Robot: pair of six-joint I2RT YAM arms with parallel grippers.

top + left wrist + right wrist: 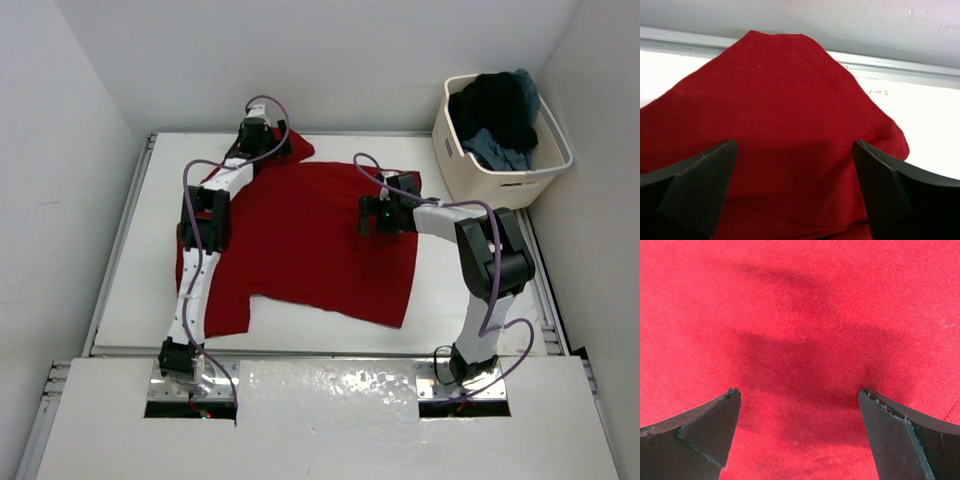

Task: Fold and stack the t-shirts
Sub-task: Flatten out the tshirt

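Note:
A red t-shirt point(310, 245) lies spread on the white table, one sleeve reaching the far edge. My left gripper point(262, 132) hovers open over that far sleeve point(785, 110), its black fingers point(700, 190) wide apart with nothing between them. My right gripper point(380, 212) stands open just above the shirt's right part point(800, 340), casting a shadow on the cloth, fingers point(900, 440) apart and empty. A black t-shirt point(492, 105) and a blue-grey one point(497, 150) sit bunched in the tub. A lavender shirt is not in view.
A cream plastic tub point(500, 180) stands at the table's far right corner. White walls close in behind and on both sides. A metal rail point(900, 67) runs along the table's far edge. Bare table point(135, 290) lies left of the shirt.

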